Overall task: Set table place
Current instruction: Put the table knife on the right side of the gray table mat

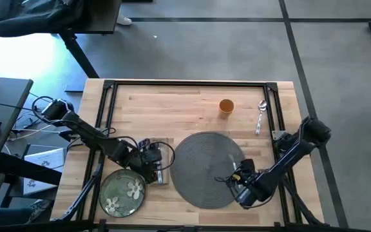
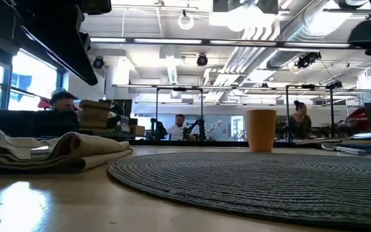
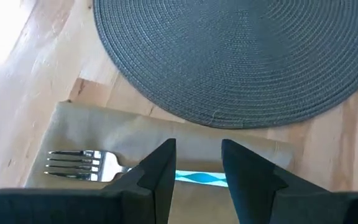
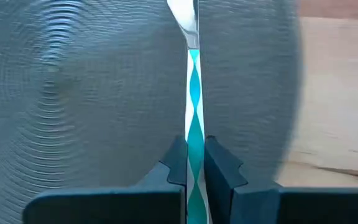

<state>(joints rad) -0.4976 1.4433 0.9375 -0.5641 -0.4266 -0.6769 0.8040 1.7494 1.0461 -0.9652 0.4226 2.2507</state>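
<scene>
knife (image 4: pixel 193 106) clamped by its teal handle in right gripper (image 4: pixel 194 163), blade ahead over mat (image 1: pixel 206 169) | left gripper (image 3: pixel 197 163) part open, empty, above fork (image 3: pixel 79 165) on napkin (image 3: pixel 104 130), plate (image 1: pixel 122 191) just to the left | step: placing cutlery | next: set knife beside mat, cup (image 1: pixel 226 106) side

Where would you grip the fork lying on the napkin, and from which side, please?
By its teal-patterned handle, from straight above. The fork lies flat on the napkin, tines clear, and the left hand already hovers open, straddling the handle.
</scene>
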